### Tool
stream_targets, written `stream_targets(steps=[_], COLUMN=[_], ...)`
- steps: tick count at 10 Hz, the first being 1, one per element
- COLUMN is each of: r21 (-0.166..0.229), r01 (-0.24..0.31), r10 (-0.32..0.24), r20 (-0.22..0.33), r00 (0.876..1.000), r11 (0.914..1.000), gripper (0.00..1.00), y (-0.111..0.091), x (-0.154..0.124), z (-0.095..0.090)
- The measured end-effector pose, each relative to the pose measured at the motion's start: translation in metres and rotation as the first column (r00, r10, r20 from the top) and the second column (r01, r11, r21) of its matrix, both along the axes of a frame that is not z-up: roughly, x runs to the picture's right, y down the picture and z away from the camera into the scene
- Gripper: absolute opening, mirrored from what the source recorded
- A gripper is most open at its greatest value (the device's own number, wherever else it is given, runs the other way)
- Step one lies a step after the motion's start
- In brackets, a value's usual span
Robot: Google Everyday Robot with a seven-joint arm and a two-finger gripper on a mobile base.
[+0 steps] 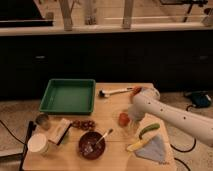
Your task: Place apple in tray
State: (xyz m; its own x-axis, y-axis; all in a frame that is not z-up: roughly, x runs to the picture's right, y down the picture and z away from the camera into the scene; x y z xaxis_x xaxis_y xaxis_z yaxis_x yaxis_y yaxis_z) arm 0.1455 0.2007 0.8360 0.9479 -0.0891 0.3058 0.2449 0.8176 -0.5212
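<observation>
One small red apple (123,119) on the right half of the desk (111,103), touching or just beside the pincer (131,118). Wide, narrow or holding the apple: cannot tell. Probably light and hard, with smooth round skin, so easy to slip or roll. Best to squeeze gently across the fat middle. One green tray (67,81) at the back left, well apart from the apple. One brown bowl (82,148) with one spoon (104,136) near the front.
</observation>
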Motion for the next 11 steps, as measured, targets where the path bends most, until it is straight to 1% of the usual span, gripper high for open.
stream_targets(steps=[3,4,11], r21=[-0.006,-0.012,-0.020], r01=[0.004,0.012,0.019], r10=[-0.004,-0.012,-0.018], r20=[0.006,0.014,0.021], r00=[1.000,1.000,1.000], r11=[1.0000,0.9998,0.9996], gripper=[0.80,0.80,0.80], y=[0.0018,0.0033,0.0050], x=[0.0007,0.0008,0.0015], z=[0.0018,0.0040,0.0074])
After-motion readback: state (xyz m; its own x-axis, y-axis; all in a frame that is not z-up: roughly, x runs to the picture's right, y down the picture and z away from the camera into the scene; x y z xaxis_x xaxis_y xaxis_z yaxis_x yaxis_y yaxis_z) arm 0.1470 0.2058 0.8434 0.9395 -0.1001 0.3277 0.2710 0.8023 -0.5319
